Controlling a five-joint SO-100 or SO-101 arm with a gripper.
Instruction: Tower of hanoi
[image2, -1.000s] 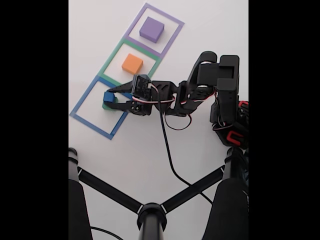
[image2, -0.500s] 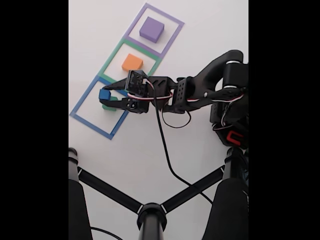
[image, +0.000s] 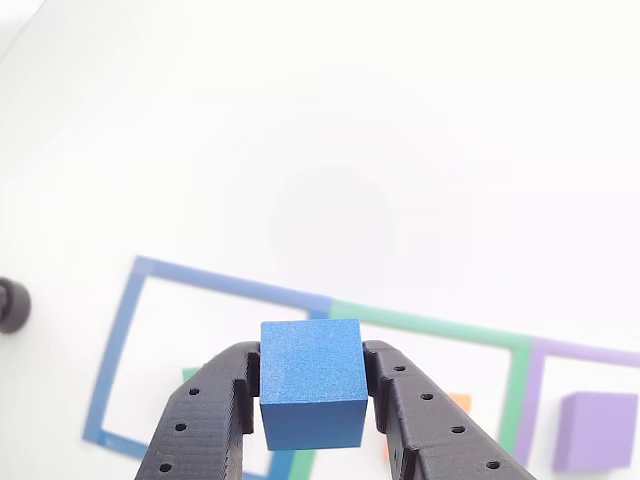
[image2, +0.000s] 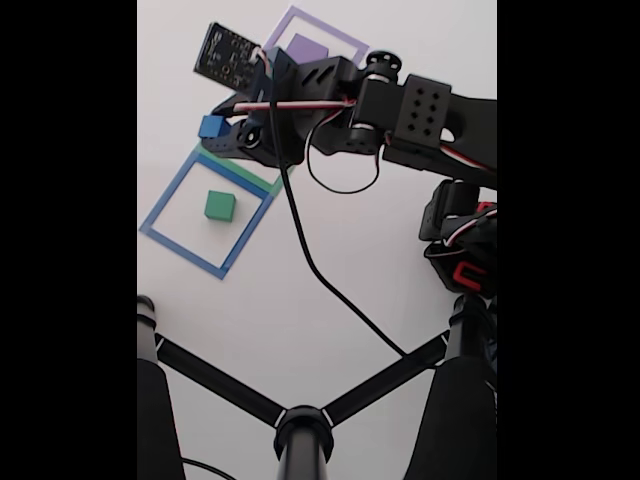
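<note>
Jaws grip the blue block above the table, green block inside the blue outline.

Blue block (matte), black claw, green block.

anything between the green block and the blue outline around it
No. In the fixed view the green block sits alone inside the blue outline, bare white table on every side.

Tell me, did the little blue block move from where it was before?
Yes. The blue block, shut in the pincer, went up off the green block and now shows beyond the blue square outline, toward the fixed view's top.
</note>
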